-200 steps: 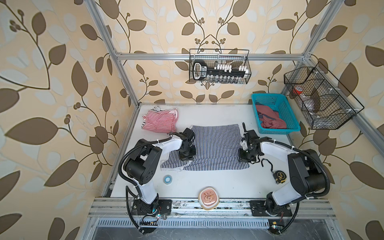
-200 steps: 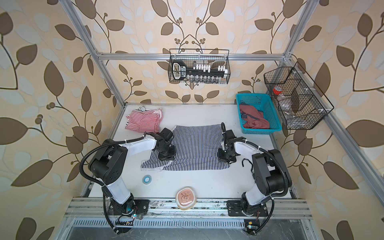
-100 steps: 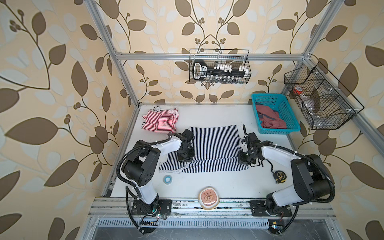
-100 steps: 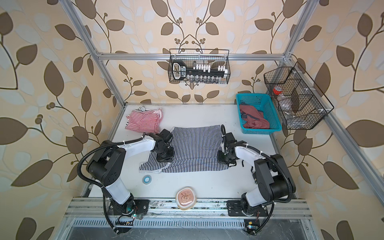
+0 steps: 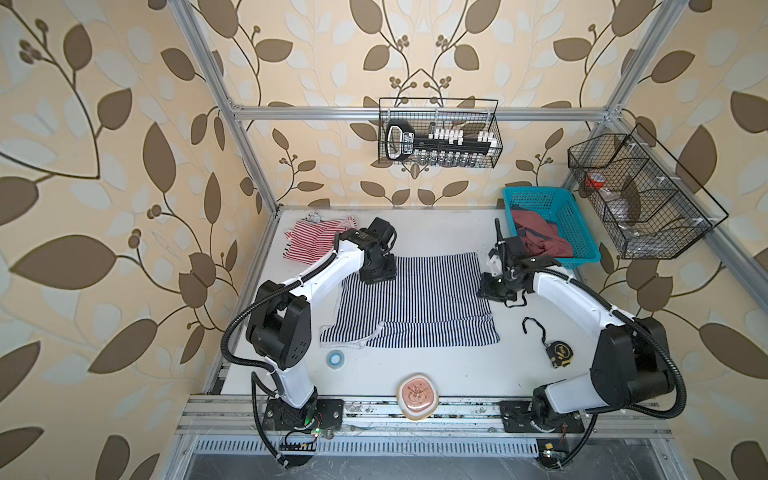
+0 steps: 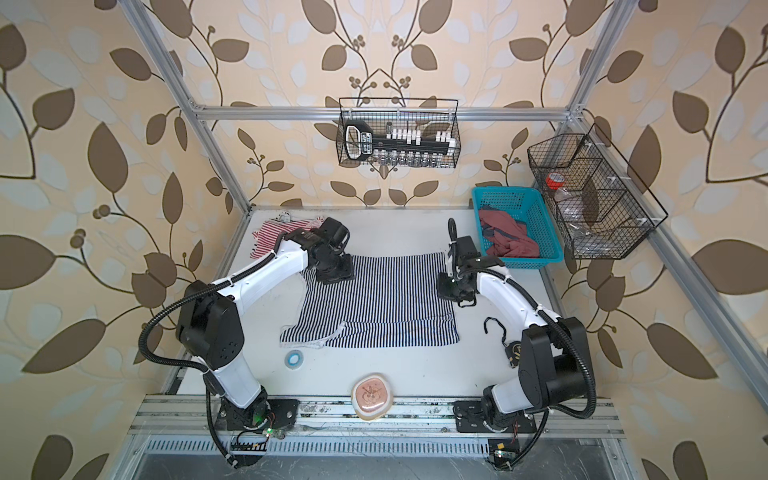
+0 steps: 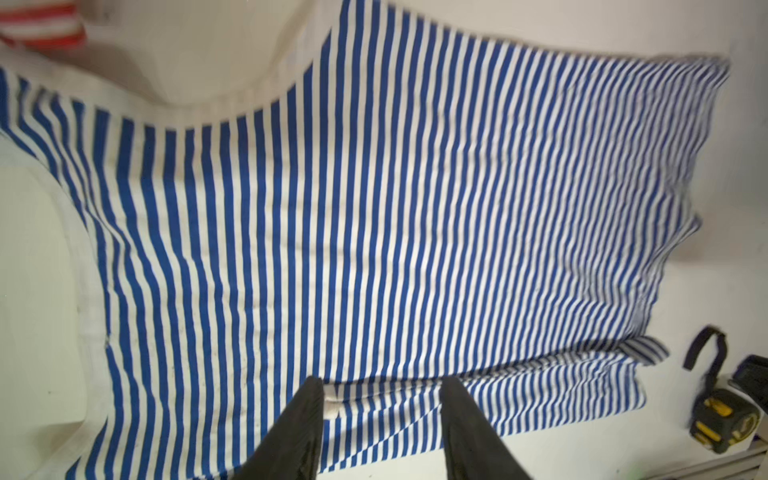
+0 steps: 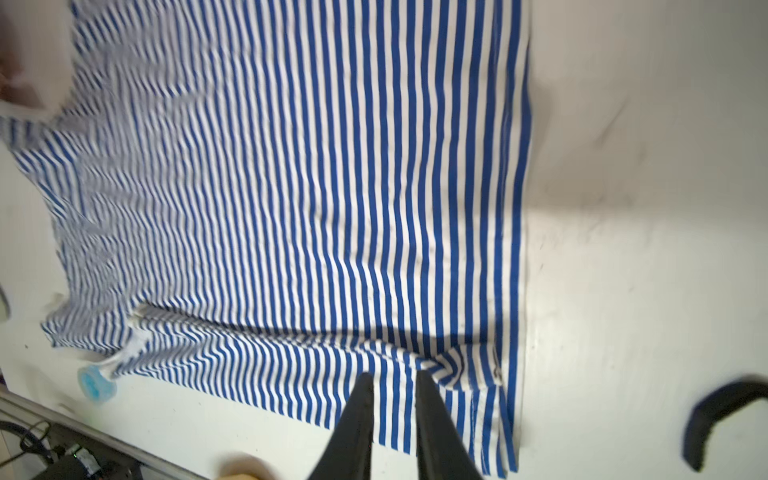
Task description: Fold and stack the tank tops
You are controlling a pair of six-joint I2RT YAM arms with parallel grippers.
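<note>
The navy striped top [image 5: 415,299] lies folded flat on the tabletop [image 5: 436,232]. The left hand [image 7: 382,382] is well open and empty. The right hand [image 8: 395,376] is barely parted, holding nothing.

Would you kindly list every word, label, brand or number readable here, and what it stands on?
No text can be read with certainty.
Black tool in the hanging wire basket: white lettering, too blurred to read.
Tape measure: yellow mark, too small to read.
Navy tank top and red tank top: stripes only, no print seen.
</note>
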